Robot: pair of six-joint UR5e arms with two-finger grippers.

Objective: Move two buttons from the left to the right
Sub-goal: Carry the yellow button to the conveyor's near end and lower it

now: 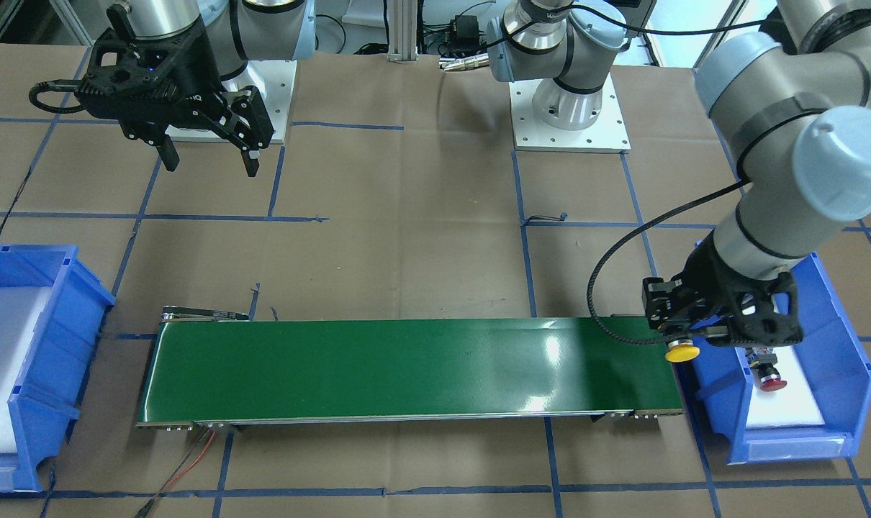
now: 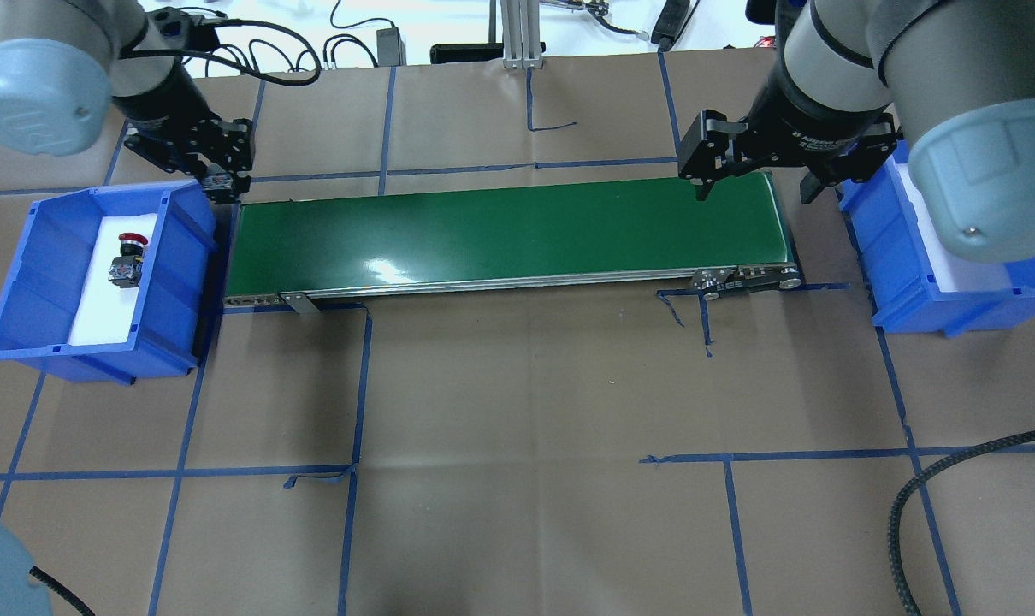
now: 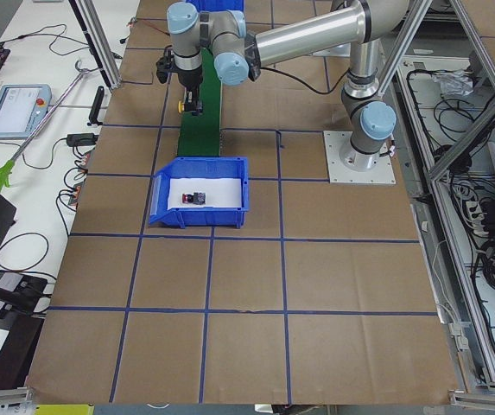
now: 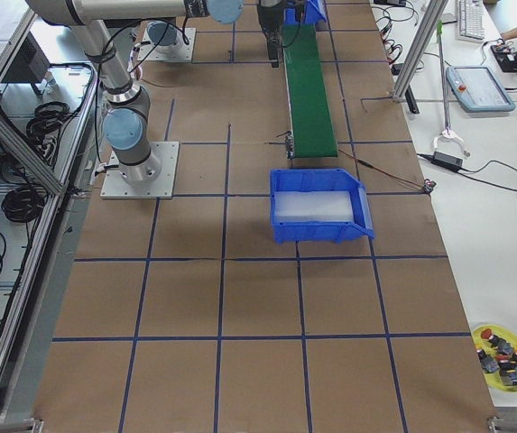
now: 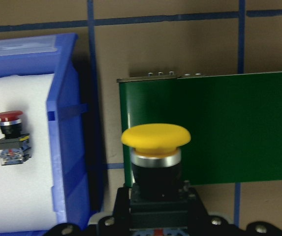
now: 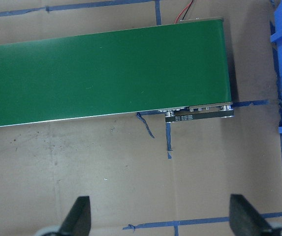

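The left end effector [image 1: 687, 334] is clamping the yellow mushroom-capped plastic push button [image 1: 682, 353] at the green conveyor belt [image 1: 407, 370] edge, beside the blue plastic bin [image 1: 849, 360] holding the red-capped push button [image 1: 770, 378]. The right end effector [image 1: 209, 164] is hovering, fingers apart.

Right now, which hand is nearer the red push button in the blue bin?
Left. The left hand, holding a yellow mushroom-cap button, is at the red push button's blue bin; the right hand is at the green belt's far end.
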